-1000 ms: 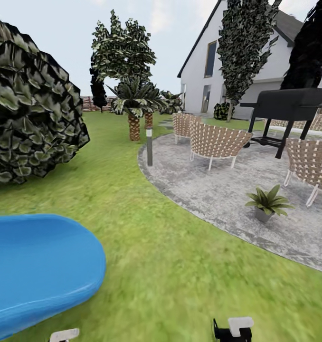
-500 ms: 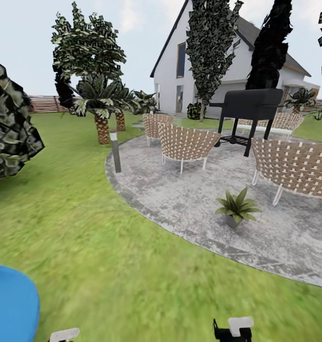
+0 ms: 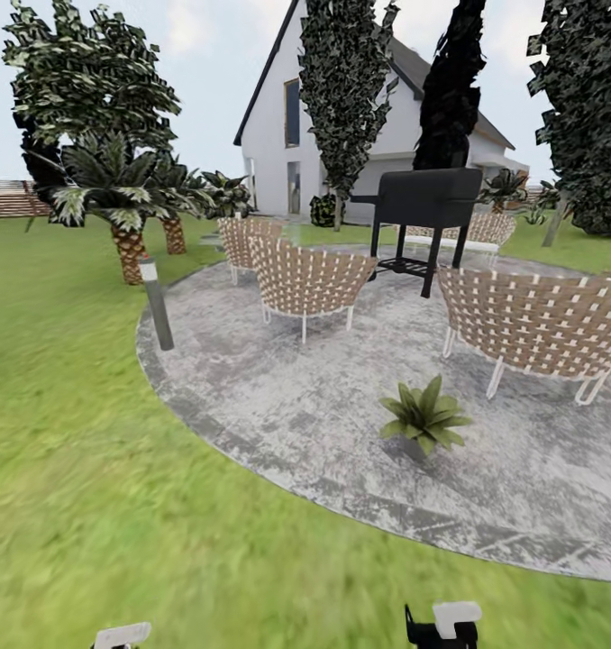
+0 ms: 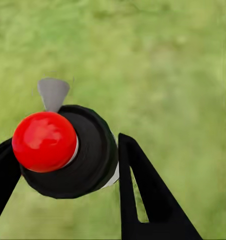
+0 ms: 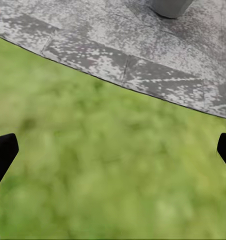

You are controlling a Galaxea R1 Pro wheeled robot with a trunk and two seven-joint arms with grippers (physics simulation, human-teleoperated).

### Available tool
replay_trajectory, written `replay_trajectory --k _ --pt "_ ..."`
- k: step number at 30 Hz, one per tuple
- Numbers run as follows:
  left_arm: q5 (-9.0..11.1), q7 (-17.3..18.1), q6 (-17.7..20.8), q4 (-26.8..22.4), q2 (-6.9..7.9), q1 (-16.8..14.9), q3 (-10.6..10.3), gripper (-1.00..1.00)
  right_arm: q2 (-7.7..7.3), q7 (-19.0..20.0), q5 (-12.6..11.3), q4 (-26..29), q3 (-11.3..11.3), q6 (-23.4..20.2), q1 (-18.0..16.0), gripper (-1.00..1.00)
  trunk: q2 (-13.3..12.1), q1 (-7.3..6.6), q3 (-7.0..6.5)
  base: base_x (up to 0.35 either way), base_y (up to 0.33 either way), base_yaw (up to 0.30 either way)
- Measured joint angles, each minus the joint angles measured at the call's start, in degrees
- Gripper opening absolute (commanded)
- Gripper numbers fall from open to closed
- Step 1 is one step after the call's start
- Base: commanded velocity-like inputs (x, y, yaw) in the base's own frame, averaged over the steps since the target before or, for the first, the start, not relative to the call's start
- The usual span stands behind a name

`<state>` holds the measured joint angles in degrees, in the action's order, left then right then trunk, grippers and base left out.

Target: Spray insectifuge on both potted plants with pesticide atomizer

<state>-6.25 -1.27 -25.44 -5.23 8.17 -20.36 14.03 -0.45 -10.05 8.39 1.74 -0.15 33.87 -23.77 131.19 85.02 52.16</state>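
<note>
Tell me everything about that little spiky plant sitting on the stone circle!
The potted plant is a low rosette of pointed green leaves fanning outward and upward, some paler at the edges. It grows from a small grey pot, mostly hidden under the leaves, standing upright on the mottled grey stone patio near its grass edge. Nothing touches it; the woven chairs stand apart behind it.

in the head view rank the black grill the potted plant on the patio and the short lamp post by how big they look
1. Black grill: largest, though it stands farthest back.
2. Potted plant: its leaves spread wide, but it sits nearest the camera, which inflates it.
3. Lamp post: taller than the plant yet very thin. These last two are close, so their order is unsure.
</note>
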Motion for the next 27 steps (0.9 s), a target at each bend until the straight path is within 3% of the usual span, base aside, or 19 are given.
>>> replay_trajectory --k 11,27 --pt "0.06 0.0 -0.02 0.0 0.0 0.01 0.0 -1.0 0.0 0.0 0.01 0.0 0.0 0.0 0.0 1.0 0.0 0.0 0.0 0.694 0.0 -0.3" --pt "0.44 0.48 0.07 0.09 0.09 0.03 0.06 -1.0 0.0 0.0 0.03 0.0 0.01 0.0 0.0 1.0 0.0 0.06 0.0 0.28 0.0 -0.3"
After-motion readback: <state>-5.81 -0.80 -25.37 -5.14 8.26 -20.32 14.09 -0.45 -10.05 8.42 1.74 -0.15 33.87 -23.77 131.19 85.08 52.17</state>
